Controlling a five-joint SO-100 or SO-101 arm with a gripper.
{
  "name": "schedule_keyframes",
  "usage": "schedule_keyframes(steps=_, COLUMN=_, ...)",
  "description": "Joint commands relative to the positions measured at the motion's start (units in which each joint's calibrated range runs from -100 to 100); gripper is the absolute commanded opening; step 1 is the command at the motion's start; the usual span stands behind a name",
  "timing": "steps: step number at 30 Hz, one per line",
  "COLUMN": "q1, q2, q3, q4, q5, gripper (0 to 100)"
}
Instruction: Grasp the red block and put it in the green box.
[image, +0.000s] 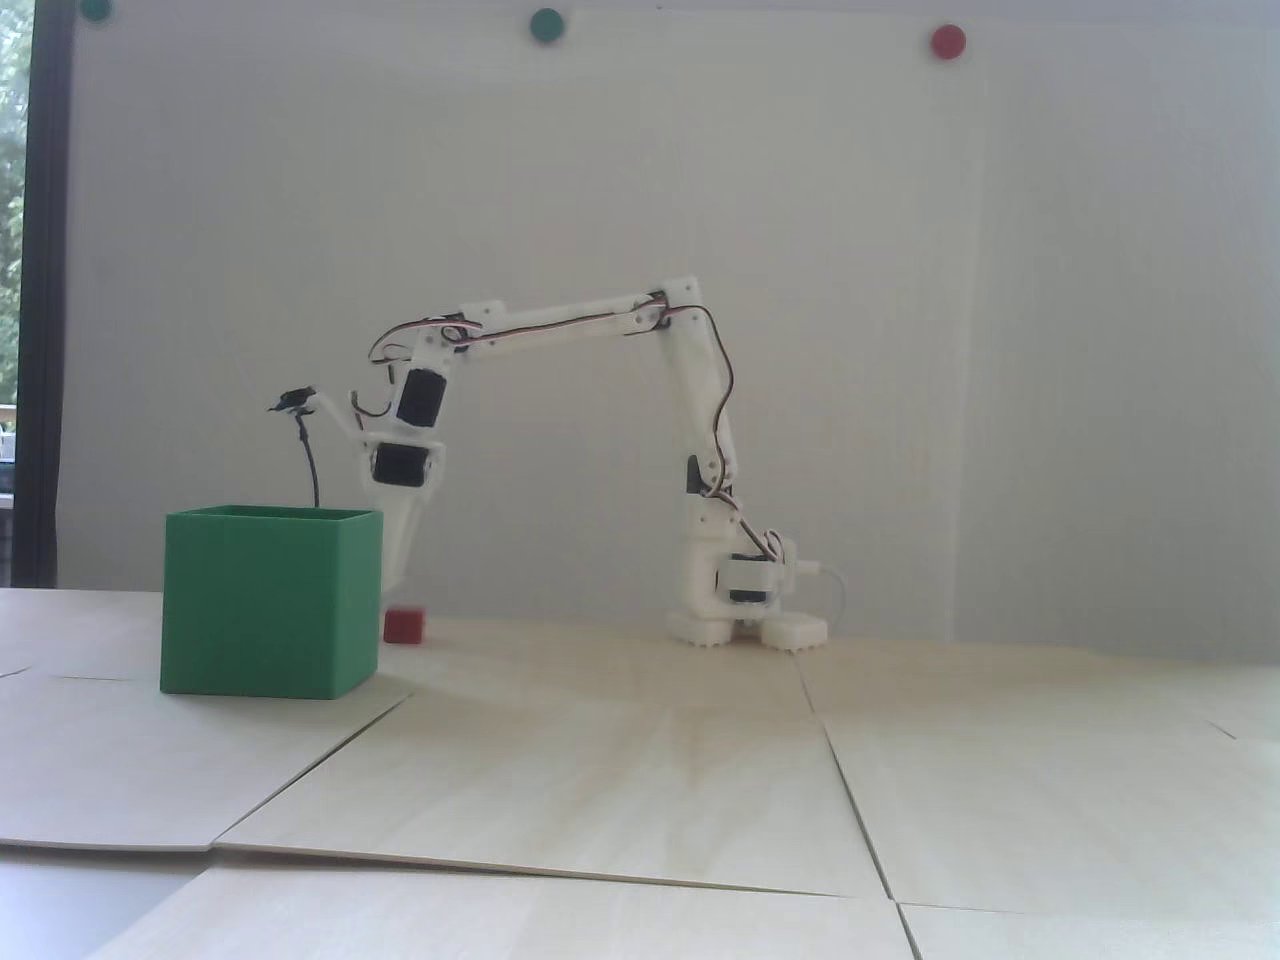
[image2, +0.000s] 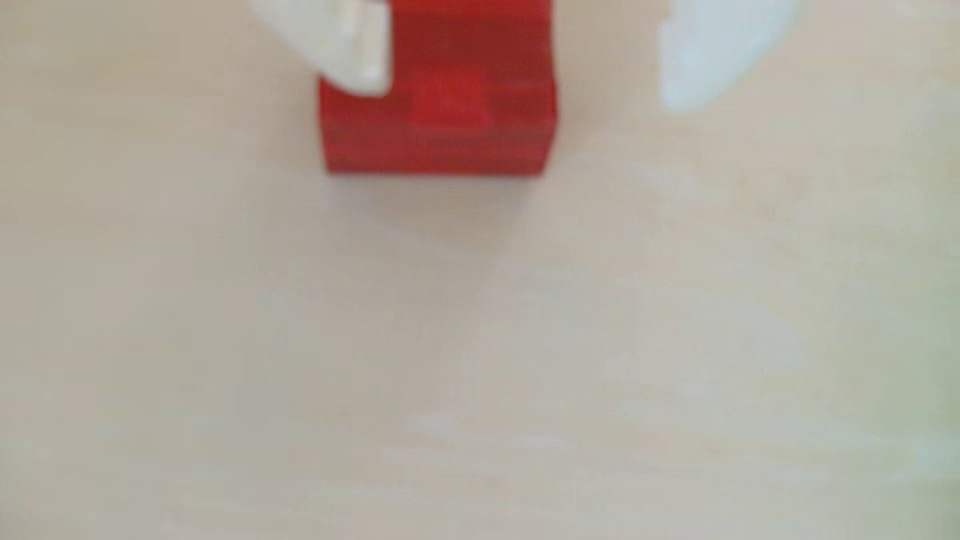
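Observation:
The red block (image2: 441, 119) lies on the pale wooden table, at the top middle of the blurred wrist view. My white gripper (image2: 524, 96) is open around it: the left fingertip (image2: 358, 62) overlaps the block's left edge, the right fingertip (image2: 696, 67) stands apart from its right side with a gap. In the fixed view the red block (image: 405, 624) sits just right of the green box (image: 270, 605), and the gripper (image: 398, 580) points down right above it, partly hidden behind the box's corner. The box is open at the top.
The arm's white base (image: 745, 620) stands at the back middle of the table. Seams (image: 845, 780) run between the wooden boards. Green and red dots (image: 947, 40) hang on the white wall behind. A dark window frame (image: 45, 300) is at the left.

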Motion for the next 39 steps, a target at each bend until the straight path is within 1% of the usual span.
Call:
schedule_keyframes(steps=1, q1=-0.1, q2=-0.7, q3=-2.5, q4=-2.2, q5=0.5, gripper=19)
schedule_keyframes(steps=13, q1=-0.5, q2=-0.5, q3=-2.3, q4=-2.5, q5=0.5, gripper=19)
schedule_keyframes(steps=28, q1=-3.6, q2=-0.3, q3=-2.2, q4=-2.0, q5=0.1, gripper=19)
schedule_keyframes(steps=39, q1=-1.3, q2=-0.3, q3=-2.2, q4=-2.0, q5=0.3, gripper=19)
